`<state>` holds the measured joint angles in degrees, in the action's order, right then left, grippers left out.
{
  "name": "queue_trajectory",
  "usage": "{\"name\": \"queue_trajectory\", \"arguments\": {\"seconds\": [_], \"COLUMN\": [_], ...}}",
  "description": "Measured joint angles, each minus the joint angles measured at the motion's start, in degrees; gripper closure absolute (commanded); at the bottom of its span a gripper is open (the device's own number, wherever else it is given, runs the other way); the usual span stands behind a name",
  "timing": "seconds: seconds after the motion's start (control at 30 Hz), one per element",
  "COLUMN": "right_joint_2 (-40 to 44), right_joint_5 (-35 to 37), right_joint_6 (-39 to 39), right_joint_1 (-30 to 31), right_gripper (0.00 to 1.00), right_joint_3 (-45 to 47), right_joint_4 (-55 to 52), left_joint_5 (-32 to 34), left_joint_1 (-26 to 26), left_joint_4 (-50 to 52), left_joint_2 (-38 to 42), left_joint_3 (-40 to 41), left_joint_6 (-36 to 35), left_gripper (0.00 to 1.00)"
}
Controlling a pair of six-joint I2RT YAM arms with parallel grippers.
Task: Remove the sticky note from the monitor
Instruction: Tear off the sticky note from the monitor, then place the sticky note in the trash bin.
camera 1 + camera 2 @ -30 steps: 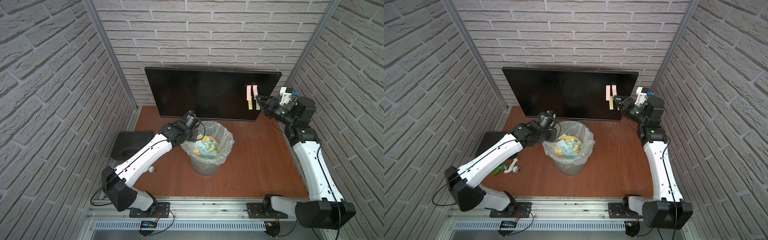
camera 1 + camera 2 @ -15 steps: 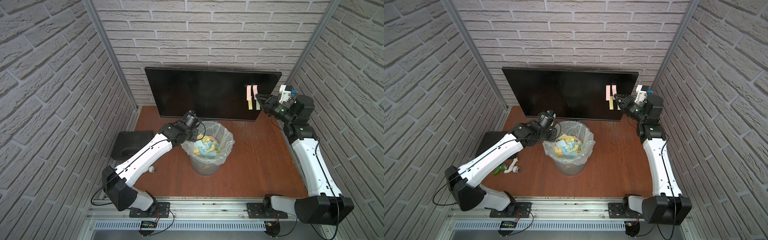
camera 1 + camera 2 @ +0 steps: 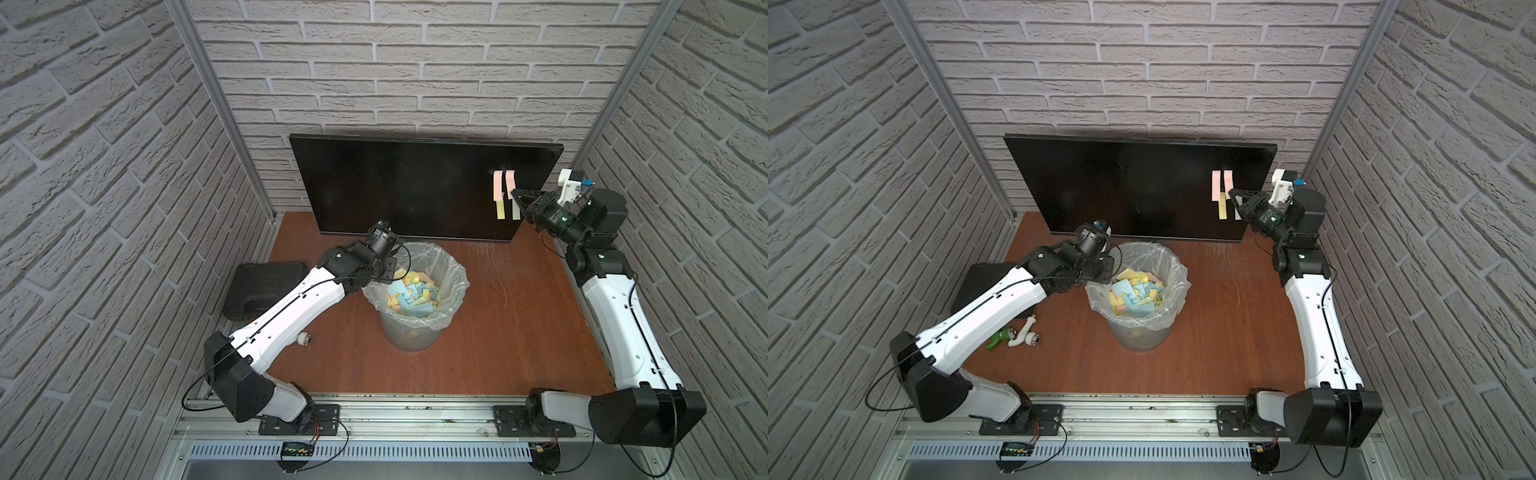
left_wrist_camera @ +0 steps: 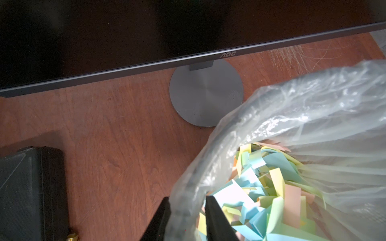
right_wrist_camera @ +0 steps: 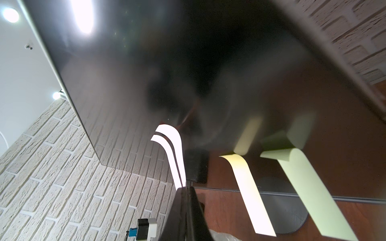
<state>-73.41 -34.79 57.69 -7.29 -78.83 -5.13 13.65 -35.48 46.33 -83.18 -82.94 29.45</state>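
Before monitor (image 3: 395, 187): lined bin (image 3: 411, 338) | near it: black case (image 3: 259, 284), small parts (image 3: 1016, 335)

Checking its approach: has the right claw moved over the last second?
Yes. Against the monitor, the right claw has crept upward along the screen to the pink note's lower end and shut on it.

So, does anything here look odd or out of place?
Pastel sticky notes cling to the monitor's dark screen near the right gripper, which pinches a pink note; they curl off the glass. Small loose fittings lie on the table beside the left arm. The left gripper clamps the bin's plastic liner.
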Motion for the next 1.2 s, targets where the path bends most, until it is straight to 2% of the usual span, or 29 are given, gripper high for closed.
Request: {"name": "queue_trajectory", "arguments": {"seconds": [0.93, 1.07, 1.2], "right_joint_2": [4.90, 6.34, 8.41], "right_joint_5": [-0.28, -0.44, 0.22], "right_joint_6": [-1.81, -3.78, -8.81], "right_joint_1": [0.20, 2.40, 8.13], "right_gripper": [0.97, 0.97, 0.97], "right_joint_3": [-2.19, -2.19, -2.19], "right_joint_4": [-2.03, -4.13, -8.46], "left_joint_5": [-0.13, -0.13, -0.15], "left_joint_1": [0.00, 0.00, 0.00], "left_joint_4": [-0.09, -0.09, -0.09], "left_joint_2": [0.00, 0.00, 0.00], "left_joint_3": [0.00, 0.00, 0.00], "left_joint_6": [0.22, 0.22, 0.22], "left_gripper": [0.69, 0.69, 0.69]}}
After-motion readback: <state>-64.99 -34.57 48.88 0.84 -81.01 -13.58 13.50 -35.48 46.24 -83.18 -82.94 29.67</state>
